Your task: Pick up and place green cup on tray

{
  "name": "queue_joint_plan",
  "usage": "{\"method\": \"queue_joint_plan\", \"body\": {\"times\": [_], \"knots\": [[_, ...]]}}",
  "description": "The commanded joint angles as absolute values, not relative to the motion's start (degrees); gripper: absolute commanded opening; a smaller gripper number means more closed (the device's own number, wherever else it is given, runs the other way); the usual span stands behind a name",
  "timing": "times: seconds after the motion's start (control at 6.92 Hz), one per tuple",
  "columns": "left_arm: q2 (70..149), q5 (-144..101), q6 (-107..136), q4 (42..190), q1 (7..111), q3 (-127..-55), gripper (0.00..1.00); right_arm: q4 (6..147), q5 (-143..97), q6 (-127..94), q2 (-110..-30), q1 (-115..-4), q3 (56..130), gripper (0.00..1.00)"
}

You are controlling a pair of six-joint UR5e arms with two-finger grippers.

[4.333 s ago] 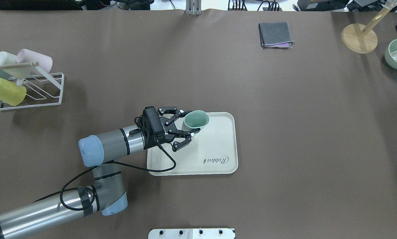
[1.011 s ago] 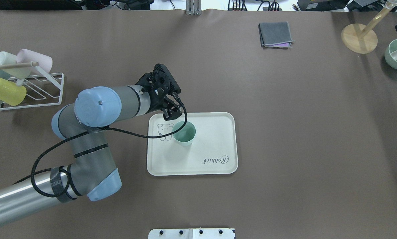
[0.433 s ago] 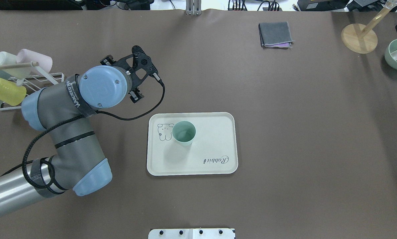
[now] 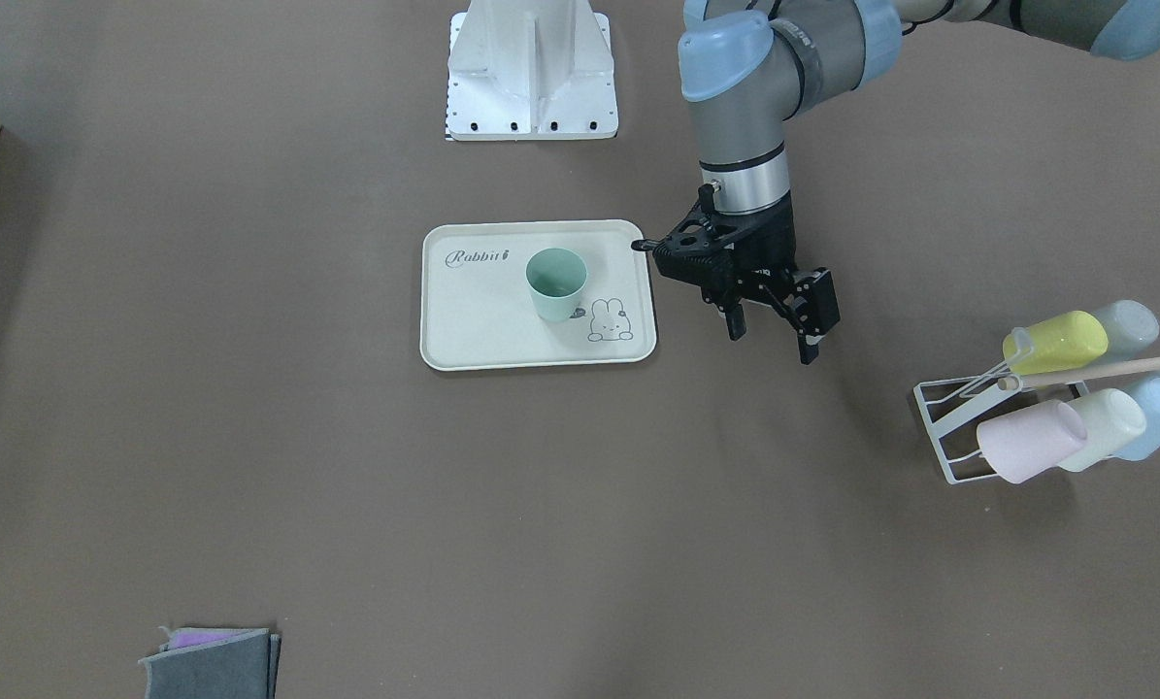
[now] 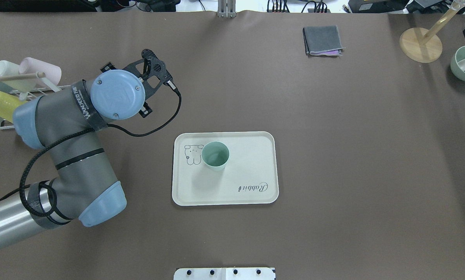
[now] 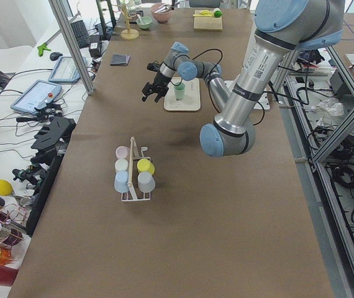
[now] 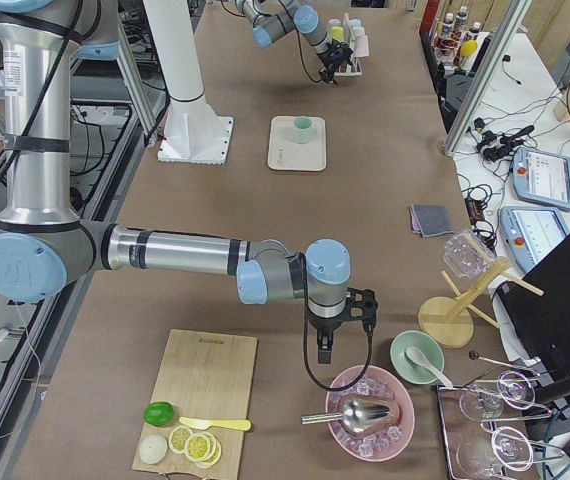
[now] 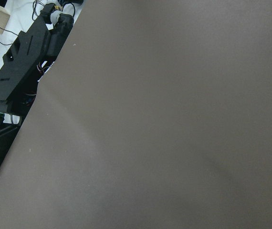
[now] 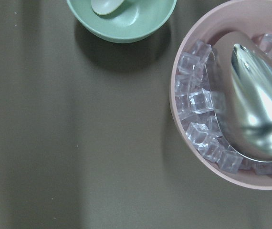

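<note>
Clock reference: overhead view, with 12 o'clock pointing away from the robot.
Tray print: the tray (image 5: pixel 251 155) carries the script word "Rabbit" (image 5: pixel 255 187) at 4 o'clock of the green cup (image 5: pixel 215 155). The word is inverted in this view and upright in the front-facing view. A line-drawn bunny (image 5: pixel 192 154) sits just at the cup's 9 o'clock.
Arm band: a dark band (image 5: pixel 85 105) on the left arm bears white lettering that cannot be read with certainty.
Green cup: upright, mouth up, empty. It stands on the tray at 10 o'clock of the tray's centre.
Left gripper: the left gripper (image 4: pixel 772 345) has its fingers spread and holds nothing. It hangs over bare table at 10 o'clock of the tray, apart from it, between the tray and the rack (image 5: pixel 41 109).
Right gripper: the right gripper (image 7: pixel 340 335) shows only in the right side view, with its fingers spread. Its wrist camera looks down on a pink bowl (image 9: pixel 207 26) of ice cubes (image 9: pixel 198 102) with a metal scoop (image 9: pixel 260 100), and a green bowl (image 9: pixel 141 24) beside it.
Surface: the table (image 5: pixel 353 155) has a matte dark-brown cover with faint creases.
Table items: the rack, with pastel cups (image 5: pixel 4 105) on it, is at 9 o'clock. A folded grey cloth (image 5: pixel 322 40) is at 1 o'clock and a wooden stand (image 5: pixel 420 44) at 2 o'clock.
Room: aluminium frame posts (image 6: pixel 71 46), a tablet (image 6: pixel 37 93) and cables stand on the bench alongside. A cutting board (image 7: pixel 205 370) with a lime (image 7: pixel 158 413) lies at the table's right end.
</note>
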State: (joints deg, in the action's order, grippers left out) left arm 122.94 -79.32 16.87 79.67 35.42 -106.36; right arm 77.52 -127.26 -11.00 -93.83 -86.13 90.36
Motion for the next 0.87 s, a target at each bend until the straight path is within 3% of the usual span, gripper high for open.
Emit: {"method": "queue_joint_plan", "body": {"times": [0.0,0.29,0.72], "knots": [[122.78,-94.05,18.28,79.89,41.88,-108.45,0.99,77.52,-127.35,-10.99,-94.22,-86.13,90.09,1.0],[120.25,-114.67,17.93,79.72,54.34,-108.46,0.99,77.61,-127.27,-10.99,-94.39,-85.87,90.0,1.0],[109.9,-130.99,17.93,79.45,70.35,-109.43,0.99,77.69,-127.62,-11.34,-94.39,-85.61,90.0,1.0]]}}
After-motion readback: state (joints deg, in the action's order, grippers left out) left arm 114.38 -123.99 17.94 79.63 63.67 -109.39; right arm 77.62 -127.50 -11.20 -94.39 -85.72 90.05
